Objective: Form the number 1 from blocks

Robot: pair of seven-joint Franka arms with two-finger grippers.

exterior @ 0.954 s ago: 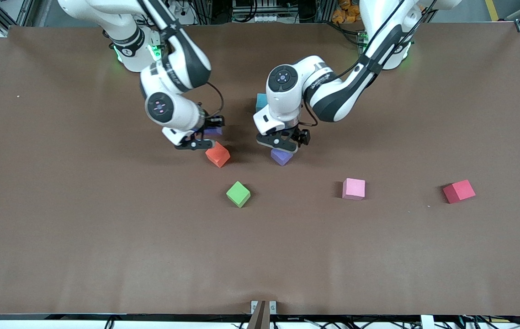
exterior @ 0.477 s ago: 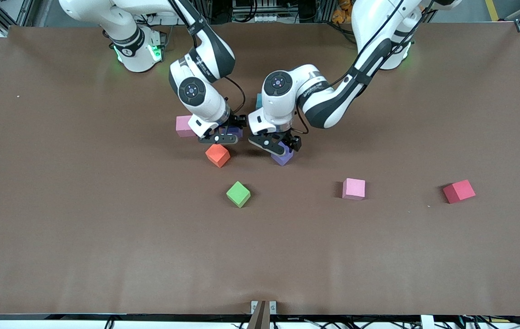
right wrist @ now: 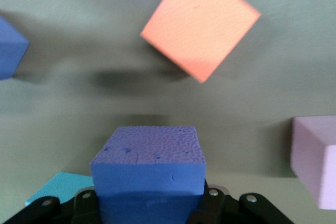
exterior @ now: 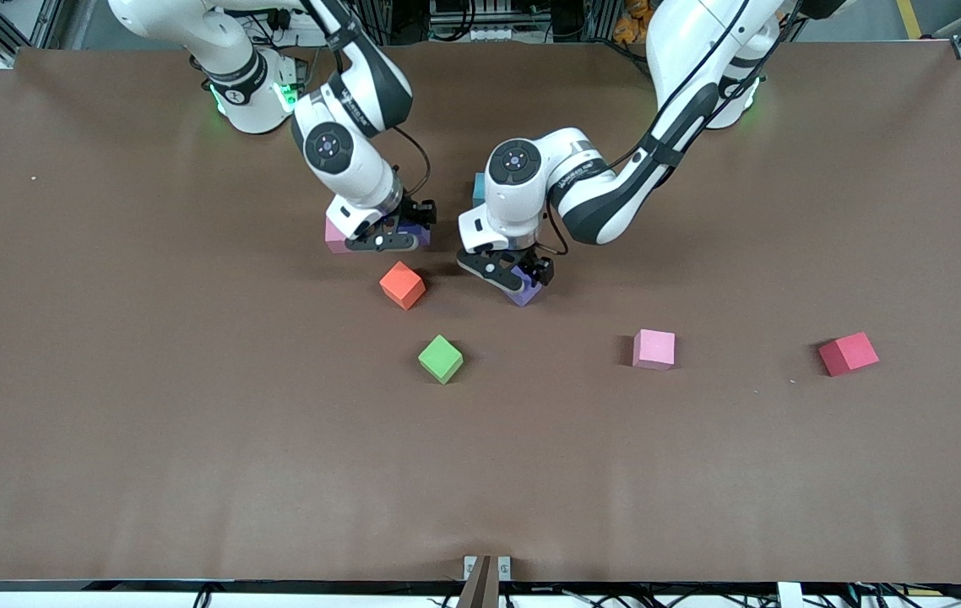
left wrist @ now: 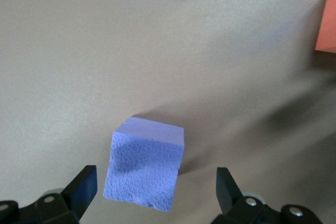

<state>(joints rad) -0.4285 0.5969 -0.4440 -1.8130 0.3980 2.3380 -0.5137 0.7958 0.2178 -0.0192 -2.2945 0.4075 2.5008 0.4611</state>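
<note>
My right gripper (exterior: pixel 392 239) (right wrist: pixel 149 203) is shut on a purple block (exterior: pixel 415 236) (right wrist: pixel 148 174), low and right beside a pink block (exterior: pixel 334 237) (right wrist: pixel 315 156). An orange block (exterior: pixel 402 285) (right wrist: pixel 199 22) lies nearer the front camera than both. Open and low, my left gripper (exterior: pixel 514 277) (left wrist: pixel 155 184) is above a second purple block (exterior: pixel 523 292) (left wrist: pixel 147 169), not touching it. A sky-blue block (exterior: pixel 478 187) (right wrist: pixel 55 187) is mostly hidden by the left arm.
Nearer the front camera lie a green block (exterior: pixel 440 358), a second pink block (exterior: pixel 654 349) and, toward the left arm's end, a red block (exterior: pixel 848 353). The brown table (exterior: pixel 193 439) stretches wide around them.
My right gripper lowered its purple block a little beside the pink block. My left gripper sank lower above the other purple block.
</note>
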